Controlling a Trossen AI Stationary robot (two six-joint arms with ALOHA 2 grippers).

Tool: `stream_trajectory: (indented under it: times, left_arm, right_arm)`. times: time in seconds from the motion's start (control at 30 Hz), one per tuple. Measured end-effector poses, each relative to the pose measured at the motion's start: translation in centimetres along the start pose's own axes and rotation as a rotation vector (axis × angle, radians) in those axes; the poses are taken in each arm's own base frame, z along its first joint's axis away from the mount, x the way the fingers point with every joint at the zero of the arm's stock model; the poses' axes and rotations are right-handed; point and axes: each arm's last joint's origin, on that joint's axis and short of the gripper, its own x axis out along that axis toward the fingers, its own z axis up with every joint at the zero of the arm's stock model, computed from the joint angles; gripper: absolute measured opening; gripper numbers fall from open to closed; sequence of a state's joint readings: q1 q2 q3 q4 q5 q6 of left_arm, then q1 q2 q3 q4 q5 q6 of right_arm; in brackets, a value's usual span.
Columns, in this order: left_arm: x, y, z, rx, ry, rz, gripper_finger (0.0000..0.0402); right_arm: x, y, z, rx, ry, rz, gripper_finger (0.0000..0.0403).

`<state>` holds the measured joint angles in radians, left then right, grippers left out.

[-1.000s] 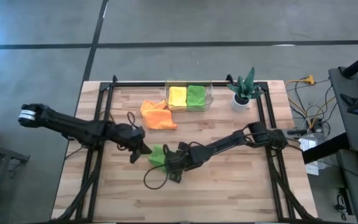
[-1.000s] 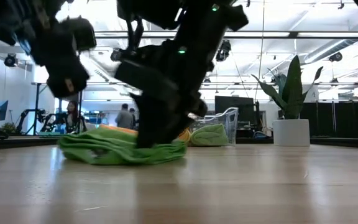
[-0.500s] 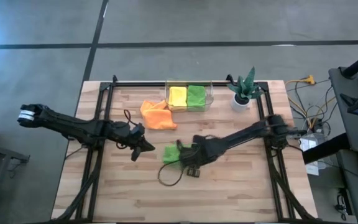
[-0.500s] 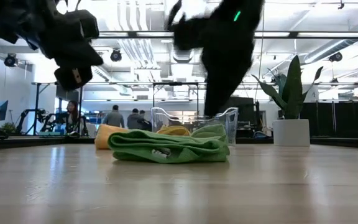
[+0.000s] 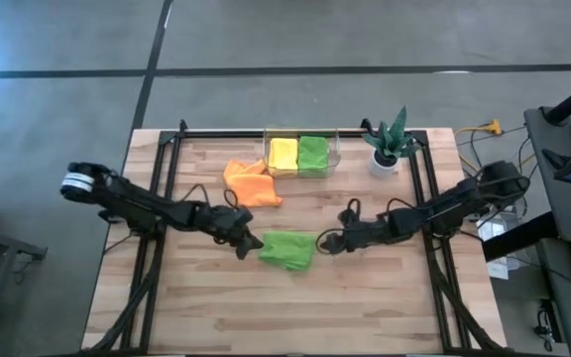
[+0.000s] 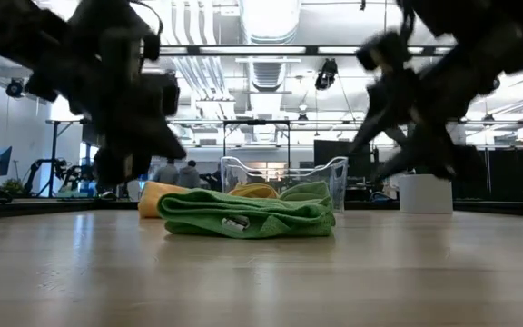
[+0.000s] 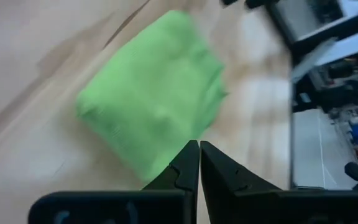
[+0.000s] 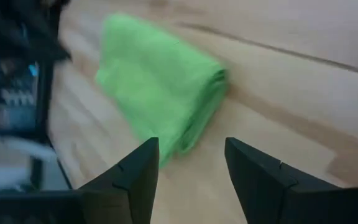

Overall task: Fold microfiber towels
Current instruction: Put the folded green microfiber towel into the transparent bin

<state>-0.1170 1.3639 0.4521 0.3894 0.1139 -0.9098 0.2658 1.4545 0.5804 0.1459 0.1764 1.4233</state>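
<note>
A lime green microfiber towel [image 5: 287, 249] lies folded flat on the wood table at mid-table; it also shows in the low view [image 6: 243, 215]. My left gripper [image 5: 254, 244] is shut, its tips [image 7: 197, 148] at the towel's left edge. My right gripper [image 5: 323, 243] stands open just right of the towel, which lies ahead of its fingers [image 8: 191, 146], apart from them. An orange towel [image 5: 251, 182] lies crumpled farther back. A yellow towel [image 5: 283, 154] and a second green one [image 5: 312, 154] sit folded in a clear bin [image 5: 334, 149]. My left gripper points its shut tips, slanting down from the table's left, at the green towel's left edge [image 7: 166, 163]. I cannot tell whether they touch it.
A spiky green plant in a white pot [image 5: 385, 149] stands at the far right by the bin. Black frame rails [image 5: 162, 198] run along both table sides. Bare wood lies in front of the green towel toward the near edge.
My right gripper, which was over the bunched green towel, has drawn back toward the table's right edge and rolled its wrist. The towel has shifted right and now lies folded flat. My left gripper has come right and down to the towel's left edge.
</note>
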Motion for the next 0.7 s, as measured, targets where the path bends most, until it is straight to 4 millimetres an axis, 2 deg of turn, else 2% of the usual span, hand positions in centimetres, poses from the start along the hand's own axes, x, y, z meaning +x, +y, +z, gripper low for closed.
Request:
stream_trajectory:
  times: [0.13, 0.27, 0.5, 0.7]
  left_arm:
    - [1.2, 1.1, -0.7, -0.064, 0.044, 0.06, 0.0]
    - [2.2, 1.6, -1.0, -0.091, 0.059, 0.07, 0.0]
    - [3.7, 2.1, -0.9, -0.126, 0.077, 0.104, 0.0]
    - [4.9, 1.9, -0.7, -0.128, 0.086, 0.112, 0.0]
  right_arm:
    - [1.1, -2.5, 0.1, 0.155, -0.02, -0.011, 0.0198]
    - [2.1, -3.1, 0.4, 0.219, 0.024, -0.033, 0.0223]
    - [4.2, -1.9, 1.0, 0.193, 0.045, -0.038, 0.026]
    - [6.0, -0.8, 1.9, 0.165, 0.058, -0.027, 0.0276]
